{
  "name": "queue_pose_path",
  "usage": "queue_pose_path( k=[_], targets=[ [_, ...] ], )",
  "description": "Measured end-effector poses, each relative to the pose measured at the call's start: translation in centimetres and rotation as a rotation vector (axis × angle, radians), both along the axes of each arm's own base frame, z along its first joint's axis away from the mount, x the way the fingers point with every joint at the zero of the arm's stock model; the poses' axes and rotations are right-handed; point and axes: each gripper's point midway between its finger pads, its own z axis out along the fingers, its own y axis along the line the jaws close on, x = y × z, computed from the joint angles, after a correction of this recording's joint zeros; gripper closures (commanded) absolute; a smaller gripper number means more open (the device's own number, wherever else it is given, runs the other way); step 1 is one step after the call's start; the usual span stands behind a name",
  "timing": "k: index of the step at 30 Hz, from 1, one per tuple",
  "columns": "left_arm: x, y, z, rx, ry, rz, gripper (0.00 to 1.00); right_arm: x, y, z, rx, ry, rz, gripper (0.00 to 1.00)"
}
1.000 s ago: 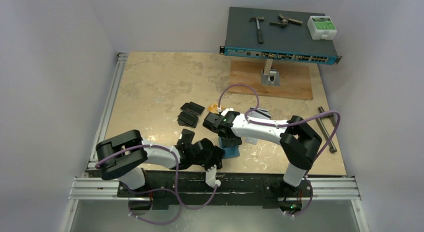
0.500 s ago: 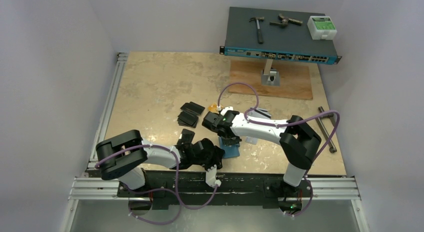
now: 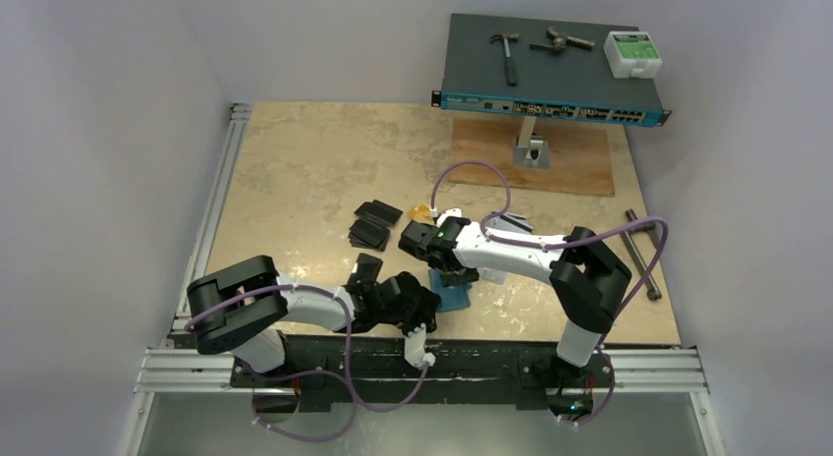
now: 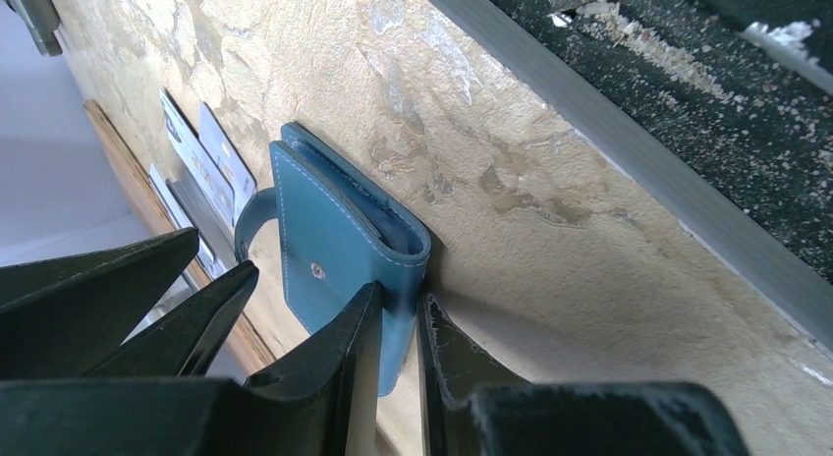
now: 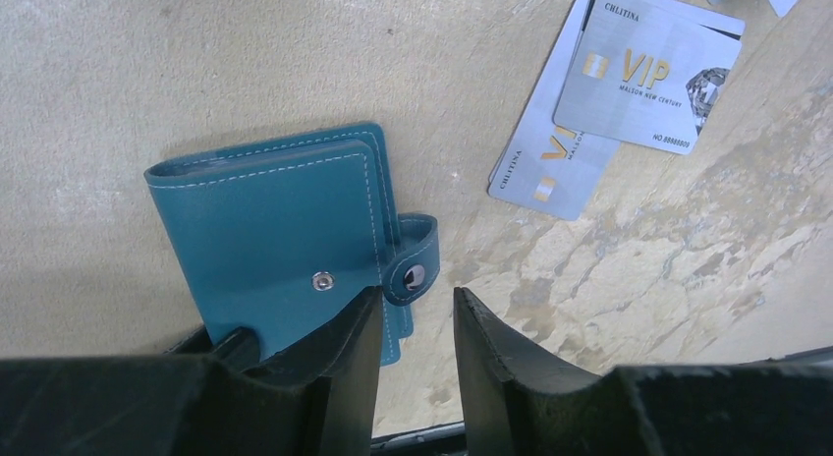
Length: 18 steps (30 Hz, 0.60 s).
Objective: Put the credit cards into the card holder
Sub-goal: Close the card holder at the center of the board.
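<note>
The left gripper (image 4: 398, 295) pinched the folded edge of the blue card holder (image 5: 265, 230), apparently to steady it near the front edge of the table (image 3: 295, 171). The right gripper (image 5: 414, 293) stood with jaws apart just by the snap tab (image 5: 413, 272), likely to pull the flap open. Silver cards (image 5: 638, 68) lay beside the holder and black cards (image 3: 373, 225) farther back, none visibly inside yet. From overhead, arms and holder sat almost exactly as a second earlier.
</note>
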Motion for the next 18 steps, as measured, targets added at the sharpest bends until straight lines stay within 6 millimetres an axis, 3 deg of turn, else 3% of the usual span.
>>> queue_pose_path(
  k=[18],
  targets=[
    [0.00,0.03,-0.03,0.003,0.001,0.009,0.86,0.06,0.98,-0.18,0.024,0.008,0.036,0.57]
  ],
)
